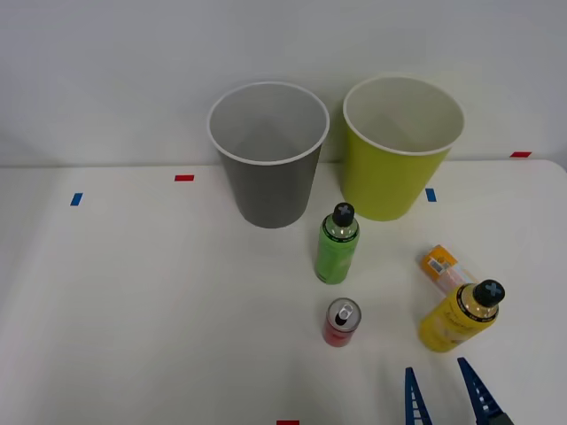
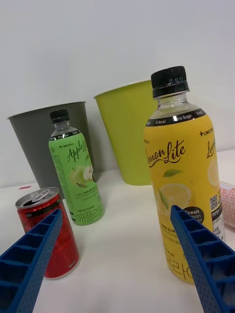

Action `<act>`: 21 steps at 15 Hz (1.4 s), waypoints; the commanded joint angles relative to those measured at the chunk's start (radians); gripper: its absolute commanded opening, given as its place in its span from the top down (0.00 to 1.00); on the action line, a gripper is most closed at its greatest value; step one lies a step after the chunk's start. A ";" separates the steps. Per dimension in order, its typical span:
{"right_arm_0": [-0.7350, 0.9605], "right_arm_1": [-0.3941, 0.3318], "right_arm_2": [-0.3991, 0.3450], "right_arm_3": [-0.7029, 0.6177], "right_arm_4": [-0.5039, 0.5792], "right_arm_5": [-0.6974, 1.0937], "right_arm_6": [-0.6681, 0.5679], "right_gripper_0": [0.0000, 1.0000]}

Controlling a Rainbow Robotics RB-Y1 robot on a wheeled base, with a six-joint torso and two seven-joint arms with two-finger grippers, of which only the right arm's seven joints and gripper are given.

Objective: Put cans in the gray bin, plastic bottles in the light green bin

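front cam is looking down from above & fwd at the white table (image 1: 133,310), taking in all the items w/ the wall behind. right wrist cam is sitting low near the tabletop, facing the bins, close to the yellow bottle (image 2: 183,166). both are sharing the gray bin (image 1: 267,150), light green bin (image 1: 399,146), green bottle (image 1: 337,246), red can (image 1: 341,322).

Light is bright and even. Soft, faint shadows lie on the table (image 1: 133,292). The close fingers (image 2: 29,266) look slightly blurred.
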 commanded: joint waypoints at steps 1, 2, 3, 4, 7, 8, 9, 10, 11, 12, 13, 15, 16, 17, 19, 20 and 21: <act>0.000 0.000 0.000 0.000 0.000 0.000 0.000 0.24; 0.000 0.000 0.000 0.000 0.000 0.000 0.000 0.24; 0.000 0.000 0.000 0.000 0.000 0.000 0.000 0.25; 0.000 0.000 0.000 0.000 0.000 0.000 0.000 0.24; 0.000 0.000 0.000 0.000 0.000 0.000 0.000 0.24; 0.000 0.000 0.000 0.000 0.000 0.000 0.000 0.25; 0.000 0.000 0.000 0.000 0.000 0.000 0.000 0.24; 0.000 0.000 0.000 0.000 0.000 0.000 0.000 0.24; 0.000 0.000 0.000 0.000 0.000 0.000 0.000 0.24; 0.000 0.000 0.000 0.000 0.000 0.000 0.000 0.24; 0.000 0.000 0.000 0.000 0.000 0.000 0.000 0.24; 0.000 0.000 0.000 0.000 0.000 0.000 0.000 0.24; 0.000 0.000 0.000 0.000 0.000 0.000 0.000 0.24; 0.000 0.000 0.000 0.000 0.000 0.000 0.000 0.25; 0.000 0.000 0.000 0.000 0.000 0.000 0.000 0.25; 0.000 0.000 0.000 0.000 0.000 0.000 0.000 0.24; 0.000 0.000 0.000 0.000 0.000 0.000 0.000 0.24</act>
